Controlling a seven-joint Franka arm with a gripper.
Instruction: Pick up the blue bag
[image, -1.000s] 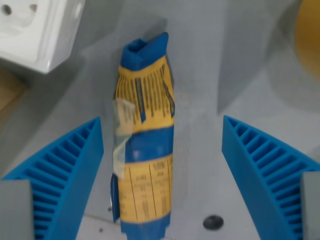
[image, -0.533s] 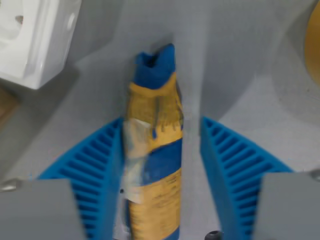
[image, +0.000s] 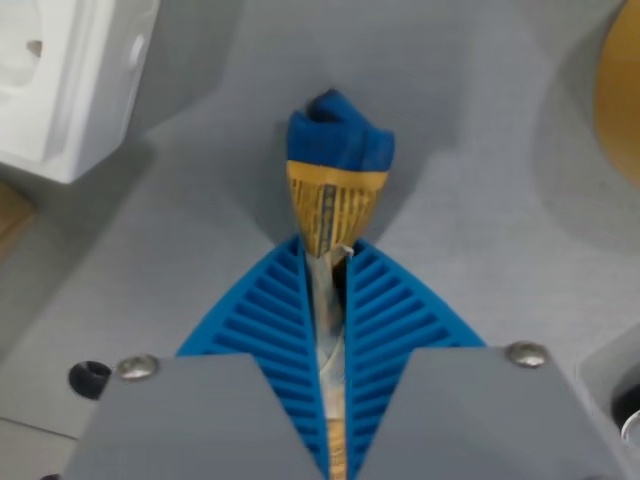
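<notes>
The blue bag (image: 336, 165), blue with a yellow printed label, is pinched in the middle of the wrist view. My gripper (image: 327, 262) is shut on it: the two ribbed blue fingers (image: 270, 320) press its sides flat from left and right. The bag's blue top end bulges out beyond the fingertips, over the grey surface (image: 450, 150). The lower part of the bag is squeezed to a thin strip between the fingers and mostly hidden.
A white box-like object (image: 70, 80) stands at the upper left. A yellow-orange round thing (image: 620, 90) shows at the right edge. A dark hole (image: 88, 377) sits in the surface at the lower left.
The fingers have closed from wide apart onto the bag, crushing its middle flat. The scene has shifted in the picture as the camera moved.
</notes>
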